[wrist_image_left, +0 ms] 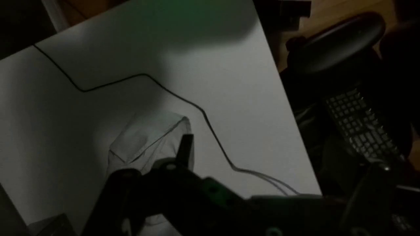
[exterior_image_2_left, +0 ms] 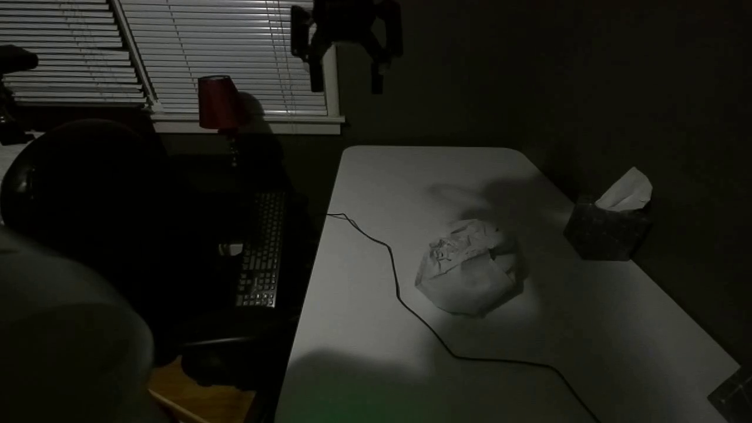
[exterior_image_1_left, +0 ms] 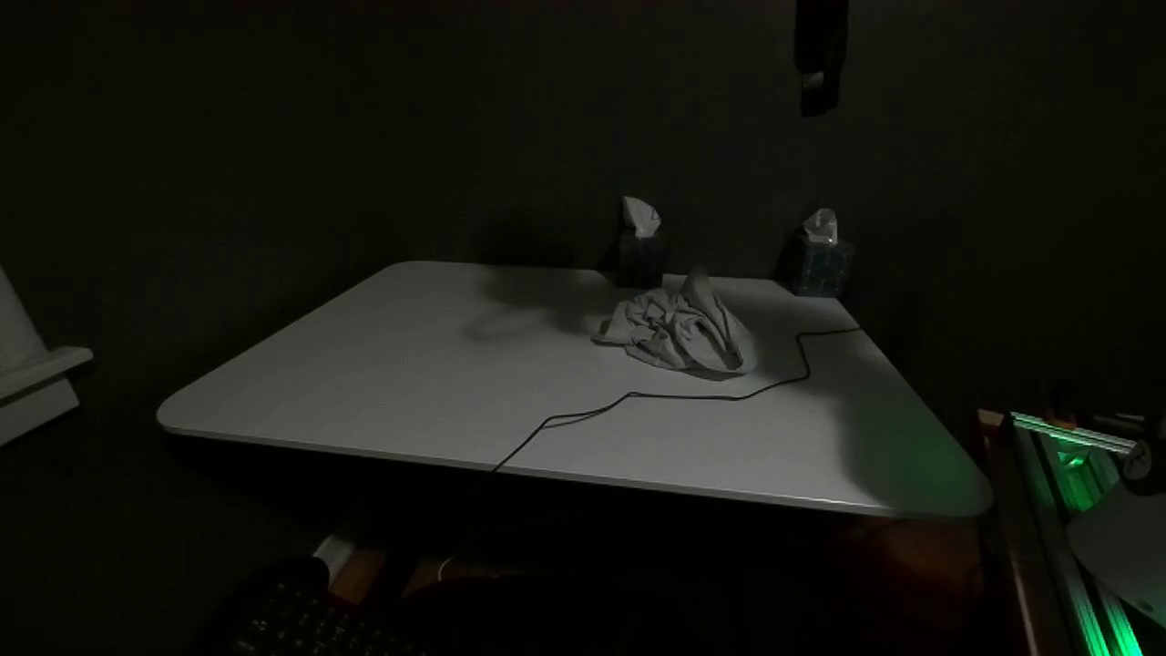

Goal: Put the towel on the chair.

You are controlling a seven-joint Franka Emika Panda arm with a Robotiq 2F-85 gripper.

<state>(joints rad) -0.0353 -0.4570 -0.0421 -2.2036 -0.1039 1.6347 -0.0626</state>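
The towel is a pale crumpled cloth that lies bunched on the white table, in both exterior views [exterior_image_1_left: 679,328] [exterior_image_2_left: 470,270]. It also shows in the wrist view [wrist_image_left: 147,137], partly hidden behind the dark gripper parts. My gripper [exterior_image_2_left: 347,88] hangs high above the table with its two fingers apart and nothing between them. It shows dimly at the top in an exterior view [exterior_image_1_left: 820,96]. The chair [exterior_image_2_left: 88,176] is black and very dark, beside the table's long edge. Its armrest shows in the wrist view, so the chair [wrist_image_left: 338,46] is at the upper right there.
A thin black cable [exterior_image_1_left: 683,396] runs across the white table [exterior_image_1_left: 410,364] near the towel. Two tissue boxes [exterior_image_1_left: 642,260] [exterior_image_1_left: 820,264] stand along the table's back edge. A keyboard [exterior_image_2_left: 261,249] and a red lamp [exterior_image_2_left: 218,103] are beyond the chair. The room is dim.
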